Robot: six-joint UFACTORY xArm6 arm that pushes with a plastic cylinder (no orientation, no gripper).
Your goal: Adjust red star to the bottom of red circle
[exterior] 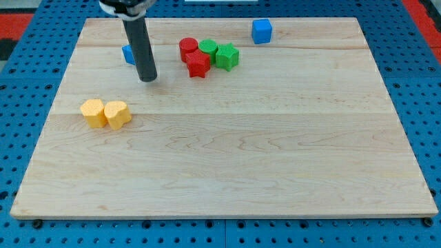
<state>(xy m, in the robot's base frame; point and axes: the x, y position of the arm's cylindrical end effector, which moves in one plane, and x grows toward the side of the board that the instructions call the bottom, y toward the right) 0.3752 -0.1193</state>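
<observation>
The red circle point(187, 47) stands near the view's top, left of centre. The red star point(198, 64) touches it on its lower right side. A green circle point(208, 48) and a green star point(227, 56) sit close against them on the right. My tip point(148, 78) rests on the board to the left of the red star, roughly a block and a half's width away, and touches no block.
A blue block point(128, 54) sits just behind the rod at the upper left, partly hidden. A blue cube point(261, 31) stands near the top edge. Two yellow blocks point(105, 114) lie side by side at the left. The wooden board point(227, 158) lies on a blue pegboard.
</observation>
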